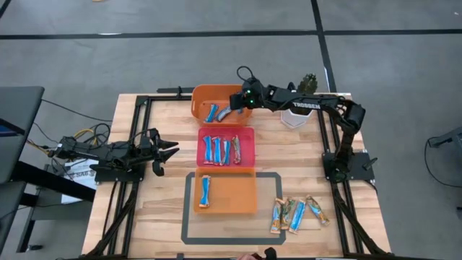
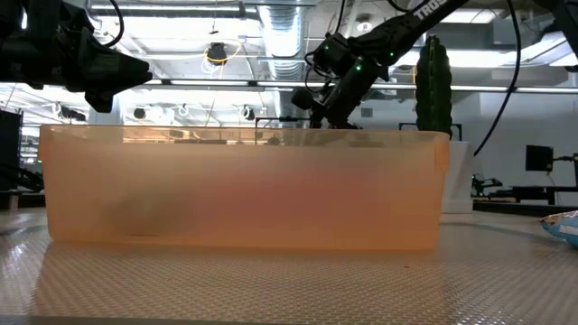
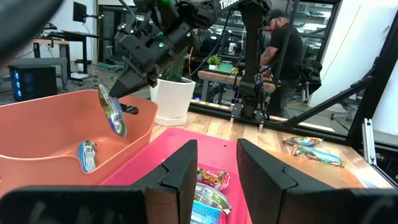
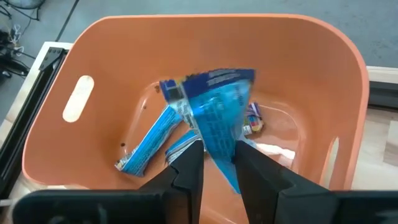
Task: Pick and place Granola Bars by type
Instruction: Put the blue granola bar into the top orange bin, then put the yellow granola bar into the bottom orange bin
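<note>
One blue bar (image 4: 217, 118) hangs pinched in the right claw (image 4: 214, 163) over the orange bin (image 1: 202, 97), where other bars lie. Blue bars (image 1: 216, 149) and one multicoloured bar (image 1: 235, 148) fill the pink tray. One blue bar (image 1: 206, 191) lies in the orange tray. Four bars (image 1: 296, 212) lie on the table.

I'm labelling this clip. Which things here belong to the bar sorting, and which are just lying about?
Job: right claw, shut on a blue bar; orange bin; pink tray; orange tray; loose bars.
Idle: potted cactus; left claw.
</note>
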`<action>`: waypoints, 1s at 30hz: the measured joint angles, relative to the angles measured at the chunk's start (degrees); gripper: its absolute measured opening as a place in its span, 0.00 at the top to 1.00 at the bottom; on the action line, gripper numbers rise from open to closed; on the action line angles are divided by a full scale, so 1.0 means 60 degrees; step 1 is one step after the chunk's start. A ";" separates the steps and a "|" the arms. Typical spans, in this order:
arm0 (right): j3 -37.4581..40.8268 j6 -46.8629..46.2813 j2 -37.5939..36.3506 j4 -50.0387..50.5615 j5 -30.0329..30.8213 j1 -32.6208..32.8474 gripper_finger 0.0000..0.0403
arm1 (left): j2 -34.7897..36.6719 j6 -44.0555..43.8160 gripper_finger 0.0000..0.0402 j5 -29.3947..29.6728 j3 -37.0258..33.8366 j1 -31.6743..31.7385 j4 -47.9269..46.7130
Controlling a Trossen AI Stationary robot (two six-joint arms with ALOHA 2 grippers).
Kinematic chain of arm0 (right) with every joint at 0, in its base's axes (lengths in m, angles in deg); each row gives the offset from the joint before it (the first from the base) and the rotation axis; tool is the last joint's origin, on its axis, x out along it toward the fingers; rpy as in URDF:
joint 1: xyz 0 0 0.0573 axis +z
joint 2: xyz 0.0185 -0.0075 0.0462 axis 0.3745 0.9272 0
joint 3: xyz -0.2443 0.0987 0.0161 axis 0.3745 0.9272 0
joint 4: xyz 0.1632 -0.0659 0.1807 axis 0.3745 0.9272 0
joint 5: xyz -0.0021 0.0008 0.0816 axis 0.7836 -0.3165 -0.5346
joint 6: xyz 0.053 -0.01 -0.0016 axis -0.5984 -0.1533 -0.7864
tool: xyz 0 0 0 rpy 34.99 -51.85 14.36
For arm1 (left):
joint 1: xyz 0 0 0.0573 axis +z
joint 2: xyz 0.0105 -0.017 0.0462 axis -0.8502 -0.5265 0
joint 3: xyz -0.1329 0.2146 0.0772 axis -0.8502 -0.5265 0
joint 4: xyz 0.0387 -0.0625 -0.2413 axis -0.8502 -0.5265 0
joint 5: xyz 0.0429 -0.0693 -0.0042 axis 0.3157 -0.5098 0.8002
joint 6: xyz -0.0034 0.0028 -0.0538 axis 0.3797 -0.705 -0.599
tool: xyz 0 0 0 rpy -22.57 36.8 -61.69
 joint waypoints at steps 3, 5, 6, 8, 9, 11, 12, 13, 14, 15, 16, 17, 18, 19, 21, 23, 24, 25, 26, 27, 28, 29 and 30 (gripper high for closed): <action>0.0000 0.0000 0.0000 -0.0004 0.0000 0.0000 0.80 | 0.0000 -0.0001 0.74 0.0000 -0.0003 0.0000 0.0003; 0.0000 0.0000 0.0000 0.0000 0.0000 0.0000 0.80 | -0.0001 -0.0001 0.74 0.0000 -0.0001 0.0001 0.0000; 0.0000 -0.0003 0.0000 0.0000 0.0000 0.0000 0.80 | 0.0000 0.0001 0.74 0.0000 -0.0002 0.0001 0.0000; 0.0000 -0.0004 0.0000 -0.0004 -0.0004 0.0000 0.80 | -0.0003 0.0001 0.74 0.0000 -0.0004 -0.0002 0.0003; 0.0000 -0.0004 0.0000 0.0000 -0.0004 0.0000 0.80 | -0.0004 -0.0003 0.74 0.0000 0.0000 -0.0003 0.0000; 0.0000 -0.0004 0.0000 -0.0004 -0.0007 0.0000 0.80 | -0.0002 -0.0001 0.74 0.0000 -0.0004 0.0000 0.0002; 0.0000 -0.0004 0.0000 -0.0003 -0.0008 0.0000 0.80 | -0.0001 -0.0002 0.74 0.0000 -0.0004 0.0001 0.0002; 0.0000 -0.0004 0.0000 0.0000 -0.0012 0.0000 0.80 | -0.0004 -0.0002 0.74 0.0000 -0.0004 -0.0002 0.0000; 0.0000 -0.0004 0.0000 0.0000 -0.0019 0.0000 0.80 | -0.0004 -0.0002 0.74 0.0000 -0.0002 0.0001 0.0000; 0.0000 -0.0004 0.0000 -0.0004 -0.0029 0.0007 0.80 | 0.0000 0.0001 0.74 0.0000 -0.0004 0.0001 0.0000; 0.0000 -0.0005 0.0000 -0.0004 -0.0033 0.0015 0.80 | -0.0004 -0.0001 0.74 0.0000 -0.0001 0.0001 0.0001; 0.0000 -0.0007 0.0000 -0.0004 -0.0036 0.0024 0.80 | -0.0004 -0.0002 0.74 0.0000 -0.0001 0.0001 0.0004; 0.0000 -0.0007 0.0000 -0.0004 -0.0036 0.0054 0.80 | 0.0000 0.0001 0.74 0.0000 -0.0003 0.0001 0.0000; 0.0000 -0.0007 -0.0002 -0.0009 -0.0039 0.0076 0.80 | 0.0000 0.0001 0.74 0.0000 -0.0004 0.0001 0.0004; 0.0000 -0.0005 -0.0063 0.0001 -0.0188 0.0107 0.80 | -0.0003 -0.0002 0.74 0.0000 -0.0001 0.0000 0.0000; -0.0004 -0.0006 -0.0105 -0.0154 -0.0353 0.0193 0.80 | -0.0002 0.0001 0.74 0.0000 -0.0003 0.0001 0.0002; -0.0004 -0.0004 -0.0128 -0.0162 -0.0468 0.0232 0.80 | -0.0002 -0.0001 0.74 0.0000 -0.0001 -0.0002 0.0000; 0.0001 -0.0004 -0.0184 -0.0121 -0.0662 0.0263 0.80 | -0.0004 0.0000 0.74 0.0000 -0.0004 0.0001 0.0003; 0.0007 -0.0004 -0.0243 -0.0102 -0.0843 0.0330 0.80 | 0.0000 -0.0003 0.74 0.0000 -0.0003 0.0001 0.0000; 0.0006 0.0000 -0.0294 -0.0228 -0.0956 0.0420 0.80 | 0.0000 -0.0003 0.74 0.0000 -0.0002 -0.0001 0.0004; -0.0004 -0.0004 -0.0349 -0.0346 -0.1170 0.0507 0.80 | -0.0004 0.0001 0.74 0.0000 -0.0004 0.0001 0.0000; -0.0001 -0.0004 -0.0442 -0.0305 -0.1442 0.0569 0.80 | 0.0000 0.0001 0.74 0.0000 0.0000 -0.0003 0.0000; 0.0004 -0.0002 -0.0534 -0.0267 -0.1734 0.0647 0.80 | -0.0003 -0.0003 0.74 0.0003 0.0000 -0.0001 0.0003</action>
